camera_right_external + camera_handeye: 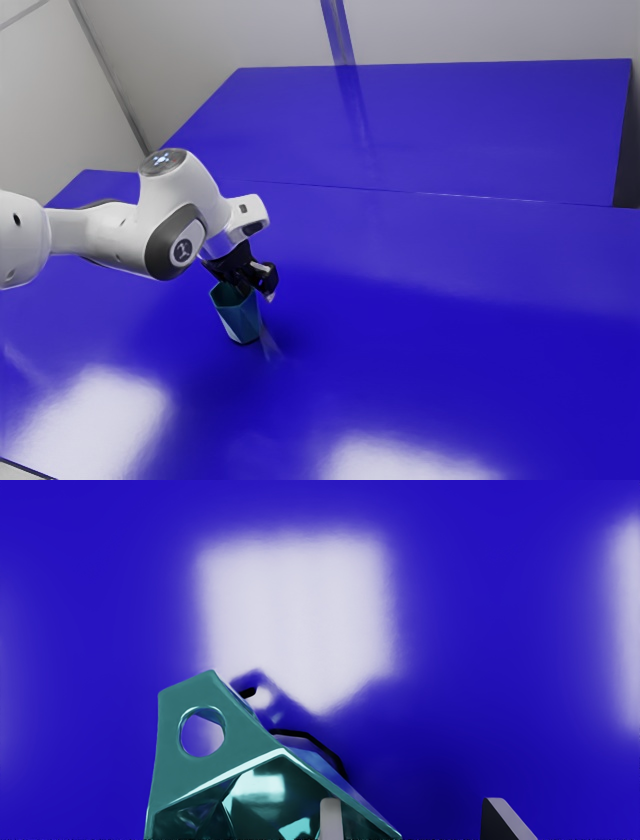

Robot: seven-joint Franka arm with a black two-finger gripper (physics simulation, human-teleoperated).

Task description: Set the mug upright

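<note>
The teal, angular mug (238,318) has its opening facing up in the exterior view, its body leaning a little; whether its base is flat on the table is hard to tell. My gripper (256,291) is at the mug's rim, pointing down. In the wrist view the gripper (414,817) is open, one finger over the mug's opening and the other outside, well apart from the wall. The mug (235,775) shows a flat handle with a round hole there. Part of its rim is hidden behind the hand in the exterior view.
The glossy blue table (440,350) carries bright white reflections. A second blue surface (420,130) adjoins its far side, with a pale wall (480,30) behind.
</note>
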